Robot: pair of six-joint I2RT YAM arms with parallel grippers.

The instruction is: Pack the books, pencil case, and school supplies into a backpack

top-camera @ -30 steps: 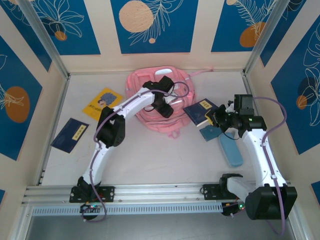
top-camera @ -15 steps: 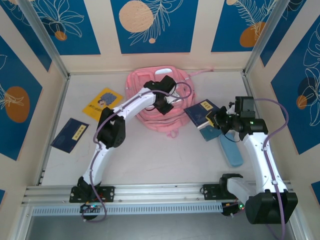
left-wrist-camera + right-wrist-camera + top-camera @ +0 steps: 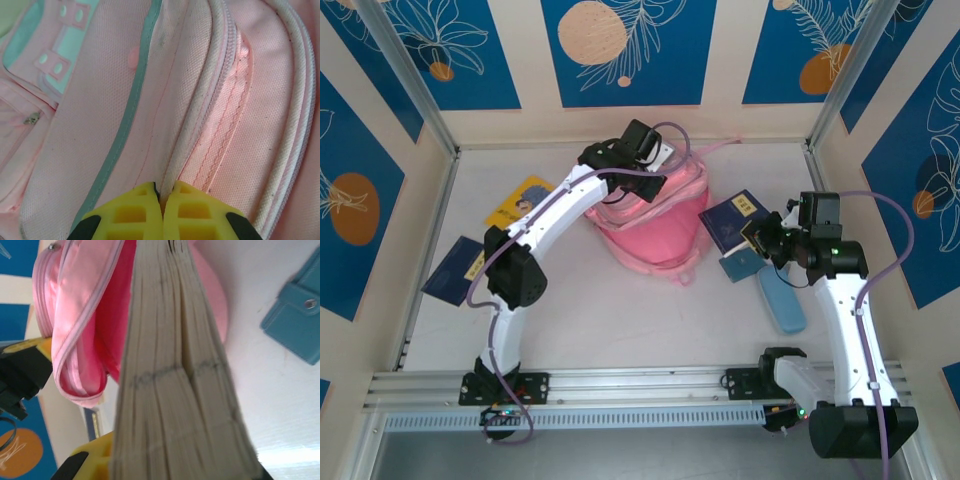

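The pink backpack (image 3: pixel 652 225) lies at the back centre with its mouth held up. My left gripper (image 3: pixel 658 170) is shut on the backpack's zip rim, and the yellow fingers (image 3: pixel 135 210) pinch a fold of pink fabric (image 3: pixel 100 100). My right gripper (image 3: pixel 757 238) is shut on a thick navy book (image 3: pixel 733 222) just right of the backpack. Its page edges (image 3: pixel 175 380) stand before the open pink mouth (image 3: pixel 85 340). A yellow book (image 3: pixel 525 200) and a second navy book (image 3: pixel 460 268) lie at the left. The light blue pencil case (image 3: pixel 782 298) lies under the right arm.
A teal snap pouch (image 3: pixel 740 265) (image 3: pixel 295 325) lies on the table beside the held book. Patterned blue and cream walls enclose the table on three sides. A metal rail (image 3: pixel 620 385) runs along the near edge by the arm bases.
My left gripper closed on the backpack's rim and pulled it up and toward the back wall, opening the mouth. The right arm shifted the navy book slightly rightward.
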